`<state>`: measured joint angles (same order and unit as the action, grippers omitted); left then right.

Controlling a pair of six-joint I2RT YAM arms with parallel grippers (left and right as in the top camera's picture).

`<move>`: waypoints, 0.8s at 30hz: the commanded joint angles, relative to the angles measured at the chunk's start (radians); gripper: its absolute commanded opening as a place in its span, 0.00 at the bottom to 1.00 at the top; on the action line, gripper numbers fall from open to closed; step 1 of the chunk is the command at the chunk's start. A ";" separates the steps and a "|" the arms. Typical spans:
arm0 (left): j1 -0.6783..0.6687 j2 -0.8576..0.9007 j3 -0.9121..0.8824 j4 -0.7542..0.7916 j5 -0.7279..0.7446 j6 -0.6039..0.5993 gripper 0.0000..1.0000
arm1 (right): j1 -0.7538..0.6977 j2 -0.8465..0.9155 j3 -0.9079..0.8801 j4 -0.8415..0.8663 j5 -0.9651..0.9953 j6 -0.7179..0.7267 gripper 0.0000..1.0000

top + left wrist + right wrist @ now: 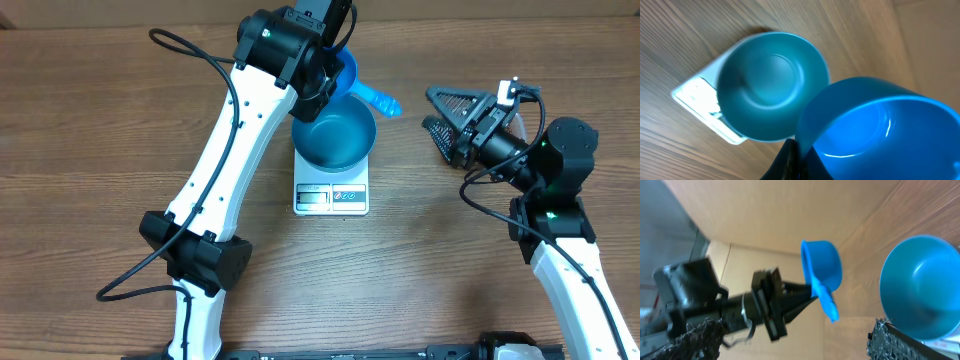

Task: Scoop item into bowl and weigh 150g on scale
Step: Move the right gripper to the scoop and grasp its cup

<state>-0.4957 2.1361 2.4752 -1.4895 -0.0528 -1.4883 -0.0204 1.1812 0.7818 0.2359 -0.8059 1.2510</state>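
Fingers [797, 287] of the left gripper [810, 292] are clamped shut on the scoop [822, 269], pinching it by the rim of the cup. In the overhead view the scoop sits at the upper middle of the frame, its cup at the bowl's upper rim and its handle sticking out to the right. The bowl [335, 140] stands on the scale [332, 197], covering most of its platform; only the display edge shows below it. Its inside shows smooth plain blue in the left wrist view. The scale rests on the wooden worktop [100, 120], near the middle of the frame. At the right of the overhead view the right gripper [450, 118] has its fingers [460, 100] spread wide with nothing between them, well apart from the bowl.
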 commanded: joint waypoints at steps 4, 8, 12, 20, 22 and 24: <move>0.003 -0.005 0.020 0.029 0.119 -0.198 0.04 | 0.070 0.003 0.016 0.034 0.206 0.036 0.95; -0.004 -0.005 0.020 0.050 0.184 -0.203 0.04 | 0.119 0.003 0.016 0.050 0.301 0.035 0.95; -0.024 -0.004 0.020 0.059 0.184 -0.203 0.04 | 0.130 0.007 0.016 0.050 0.319 0.032 0.95; -0.072 -0.004 0.020 0.058 0.200 -0.203 0.04 | 0.130 0.010 0.016 0.050 0.316 0.031 0.95; -0.082 -0.004 0.020 0.058 0.200 -0.203 0.04 | 0.130 0.010 0.016 0.050 0.317 0.031 0.95; -0.094 -0.004 0.020 0.058 0.200 -0.203 0.04 | 0.130 0.010 0.016 0.047 0.320 0.031 0.94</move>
<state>-0.5739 2.1361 2.4752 -1.4345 0.1394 -1.6737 0.1055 1.1877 0.7818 0.2768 -0.5041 1.2827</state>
